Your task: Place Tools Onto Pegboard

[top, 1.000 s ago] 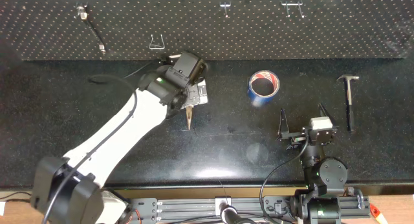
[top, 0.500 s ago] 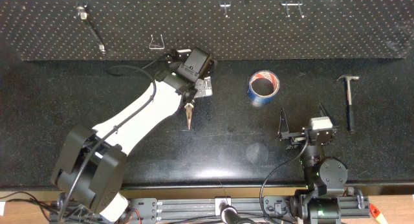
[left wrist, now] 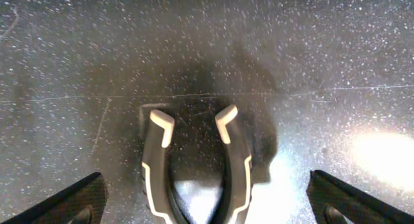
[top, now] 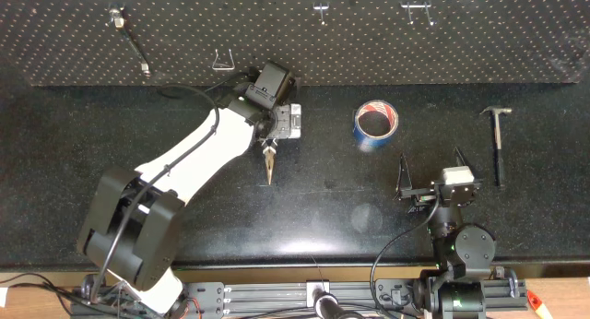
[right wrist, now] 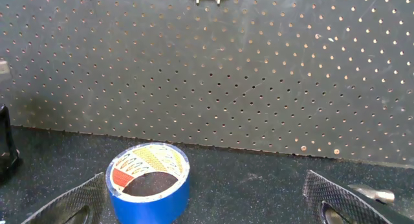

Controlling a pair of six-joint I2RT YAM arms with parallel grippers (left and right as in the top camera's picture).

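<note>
Below the pegboard (top: 369, 42), our left gripper (left wrist: 210, 199) hangs spread wide over the pliers (left wrist: 194, 166) lying on the table (top: 323, 204); we should descend centred, straddling them squarely, before closing

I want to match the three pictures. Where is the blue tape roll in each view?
Top view: blue tape roll on the black table, right of centre, just below the pegboard.
Right wrist view: in the foreground, standing before the pegboard.
Left wrist view: not in it; that camera faces the pliers.
Shared landmark: the pegboard's lower edge behind the roll.
</note>
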